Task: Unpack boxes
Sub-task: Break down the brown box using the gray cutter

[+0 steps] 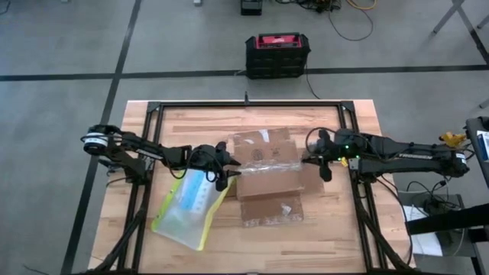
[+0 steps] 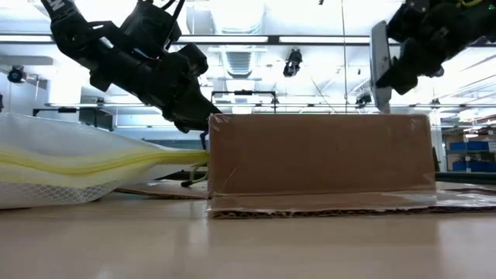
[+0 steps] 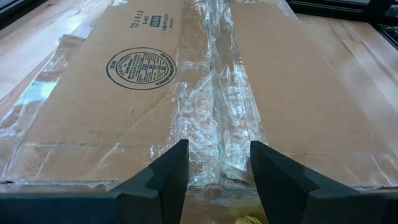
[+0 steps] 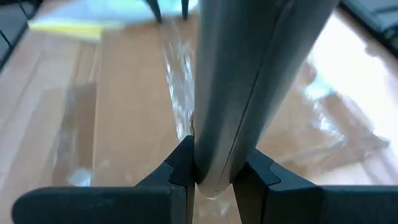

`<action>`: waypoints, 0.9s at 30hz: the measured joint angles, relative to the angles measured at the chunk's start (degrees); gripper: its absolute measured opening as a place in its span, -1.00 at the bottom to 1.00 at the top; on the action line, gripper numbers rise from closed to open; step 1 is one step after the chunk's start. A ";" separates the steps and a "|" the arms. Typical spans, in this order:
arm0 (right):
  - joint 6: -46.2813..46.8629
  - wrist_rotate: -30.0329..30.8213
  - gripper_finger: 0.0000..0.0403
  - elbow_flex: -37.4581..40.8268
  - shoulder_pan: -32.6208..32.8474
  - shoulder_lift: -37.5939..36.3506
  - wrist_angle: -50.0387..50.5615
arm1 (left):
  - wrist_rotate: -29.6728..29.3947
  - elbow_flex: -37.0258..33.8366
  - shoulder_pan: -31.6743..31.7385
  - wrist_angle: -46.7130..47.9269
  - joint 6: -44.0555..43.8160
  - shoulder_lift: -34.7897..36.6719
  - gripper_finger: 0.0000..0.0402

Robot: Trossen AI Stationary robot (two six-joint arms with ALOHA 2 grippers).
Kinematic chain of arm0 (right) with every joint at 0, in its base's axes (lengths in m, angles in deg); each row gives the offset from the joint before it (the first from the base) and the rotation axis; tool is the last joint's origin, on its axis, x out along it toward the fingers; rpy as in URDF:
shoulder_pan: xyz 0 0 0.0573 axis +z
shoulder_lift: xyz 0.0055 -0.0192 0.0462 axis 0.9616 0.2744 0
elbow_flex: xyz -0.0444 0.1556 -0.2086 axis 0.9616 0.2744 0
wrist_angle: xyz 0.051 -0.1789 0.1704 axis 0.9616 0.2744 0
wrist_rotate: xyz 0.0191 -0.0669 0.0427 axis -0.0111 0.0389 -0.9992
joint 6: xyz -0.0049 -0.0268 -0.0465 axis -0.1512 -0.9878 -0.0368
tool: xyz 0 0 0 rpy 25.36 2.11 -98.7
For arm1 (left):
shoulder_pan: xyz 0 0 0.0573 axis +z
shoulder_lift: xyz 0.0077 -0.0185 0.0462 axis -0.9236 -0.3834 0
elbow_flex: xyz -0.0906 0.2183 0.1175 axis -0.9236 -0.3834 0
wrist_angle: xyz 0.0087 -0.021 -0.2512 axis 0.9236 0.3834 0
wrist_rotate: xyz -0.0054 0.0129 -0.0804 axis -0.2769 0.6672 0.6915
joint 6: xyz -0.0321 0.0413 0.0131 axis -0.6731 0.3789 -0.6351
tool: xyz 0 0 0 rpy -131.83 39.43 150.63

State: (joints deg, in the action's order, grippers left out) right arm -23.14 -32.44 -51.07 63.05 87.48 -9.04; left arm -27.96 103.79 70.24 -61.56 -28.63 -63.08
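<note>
Nearest in the low view: bare wooden bench (image 2: 248, 240), then the brown cardboard carton (image 2: 322, 159) standing across it, one side wall upright, a flap lying flat at its foot. Seen from above, lies at mid-bench between the two arms, flaps spread outward, shiny clear tape (image 3: 214, 93) running along the centre seam.

Just beside the carton on the left-arm side: clear plastic pouch (image 1: 187, 206) with yellow-green edge, flat on the bench, one corner touching the carton's wall in the low view.

Left gripper (image 1: 227, 171) poised at the carton's left edge, above the taped seam; fingers (image 3: 165, 180) spread apart, gripping nothing, tape showing in the gap between them.

Right gripper (image 1: 319, 158) at the carton's opposite edge, raised over the wall; fingers (image 4: 180, 171) clamped on a flat grey metal blade (image 4: 249, 81) pointing down toward the taped cardboard. Cannot tell whether the blade's tip touches the carton.

Farther off, on the floor beyond the bench: black-and-red case (image 1: 277, 55).
</note>
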 joint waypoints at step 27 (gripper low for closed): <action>46.61 44.08 -0.72 0.33 15.51 12.06 -0.12 | 25.54 40.02 7.50 8.80 22.43 -20.78 -0.41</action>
State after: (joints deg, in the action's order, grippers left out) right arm 23.46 11.64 -50.74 78.55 99.54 -9.16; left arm -2.42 143.81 77.75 -52.76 -6.20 -83.86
